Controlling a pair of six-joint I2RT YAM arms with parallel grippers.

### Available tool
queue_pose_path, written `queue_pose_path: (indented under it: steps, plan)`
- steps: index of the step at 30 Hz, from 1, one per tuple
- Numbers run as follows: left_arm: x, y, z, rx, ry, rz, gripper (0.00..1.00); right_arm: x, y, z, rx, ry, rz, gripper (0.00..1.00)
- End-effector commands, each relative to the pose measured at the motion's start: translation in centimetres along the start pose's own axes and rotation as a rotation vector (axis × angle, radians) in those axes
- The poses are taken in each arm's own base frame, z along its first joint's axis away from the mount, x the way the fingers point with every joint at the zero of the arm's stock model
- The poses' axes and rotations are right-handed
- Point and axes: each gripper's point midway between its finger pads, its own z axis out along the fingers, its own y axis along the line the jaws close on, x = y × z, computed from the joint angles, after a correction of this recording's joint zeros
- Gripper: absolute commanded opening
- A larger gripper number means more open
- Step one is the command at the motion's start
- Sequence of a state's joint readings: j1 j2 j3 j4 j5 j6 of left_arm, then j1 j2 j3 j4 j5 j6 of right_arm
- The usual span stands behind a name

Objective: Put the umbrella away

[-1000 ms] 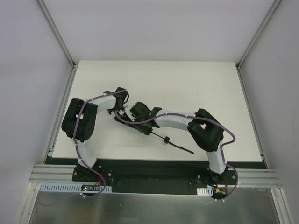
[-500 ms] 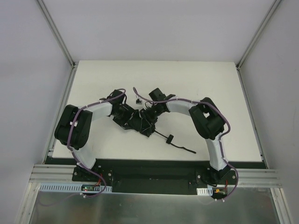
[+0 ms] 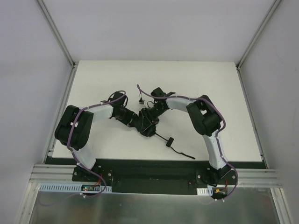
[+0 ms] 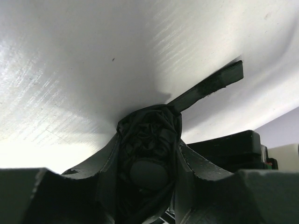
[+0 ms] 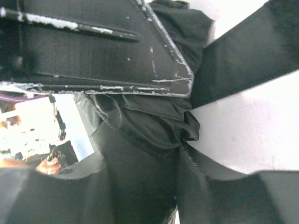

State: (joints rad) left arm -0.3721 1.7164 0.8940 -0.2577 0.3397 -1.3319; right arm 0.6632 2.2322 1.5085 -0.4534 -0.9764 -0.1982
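Left tool point(image 4: 148, 141) clamped on the umbrella point(image 4: 150, 128) canopy; right tool point(image 5: 140, 184) opening on the same fabric, I read. Umbrella lies mid-table point(image 3: 210, 84), handle point(image 3: 169, 141) trailing toward the table's near edge.

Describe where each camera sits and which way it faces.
Top external: above, behind, looking down at the table; left arm, right arm show.
Left wrist: rides its arm, facing the left pincer, shut on the umbrella.
Right wrist: rides its arm, facing the right pincer, also on the umbrella.
Both wrist views share the strap.
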Motion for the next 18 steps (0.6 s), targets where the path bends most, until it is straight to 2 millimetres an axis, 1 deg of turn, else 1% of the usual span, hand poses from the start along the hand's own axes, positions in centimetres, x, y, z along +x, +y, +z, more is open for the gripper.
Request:
queue_pose_path:
  steps: [1, 2, 3, 4, 6, 7, 11, 15, 18]
  plan:
    - [1.7, 7.1, 0.9, -0.248, 0.036, -0.093, 0.0, -2.6, -2.7, -3.7, 0.333, -0.138, 0.025, 0.52]
    - [1.8, 7.3, 0.8, -0.263, 0.042, -0.109, 0.0, -2.8, -2.5, -4.2, 0.366, -0.16, 0.001, 0.6]
    - [1.9, 7.5, 0.7, -0.285, 0.044, -0.119, 0.0, -3.5, -1.4, -5.0, 0.379, -0.201, -0.059, 0.63]
    - [1.9, 7.7, 0.6, -0.302, 0.046, -0.128, 0.0, -3.7, -0.7, -5.5, 0.41, -0.218, -0.113, 0.67]
    - [2.0, 7.6, 0.5, -0.328, 0.058, -0.139, 0.0, -3.3, 0.3, -5.8, 0.461, -0.217, -0.226, 0.75]
    - [2.0, 7.7, 0.4, -0.345, 0.067, -0.151, 0.0, -3.0, 0.8, -5.6, 0.483, -0.207, -0.286, 0.77]
    - [2.0, 7.8, 0.1, -0.398, 0.073, -0.173, 0.0, -2.0, 1.8, -4.6, 0.576, -0.148, -0.467, 0.79]
    - [1.9, 7.9, 0.0, -0.427, 0.073, -0.191, 0.0, -1.2, 3.2, -2.4, 0.567, -0.103, -0.542, 0.8]
    - [1.9, 8.0, 0.0, -0.437, 0.084, -0.22, 0.0, -0.5, 2.6, -1.1, 0.607, -0.056, -0.554, 0.79]
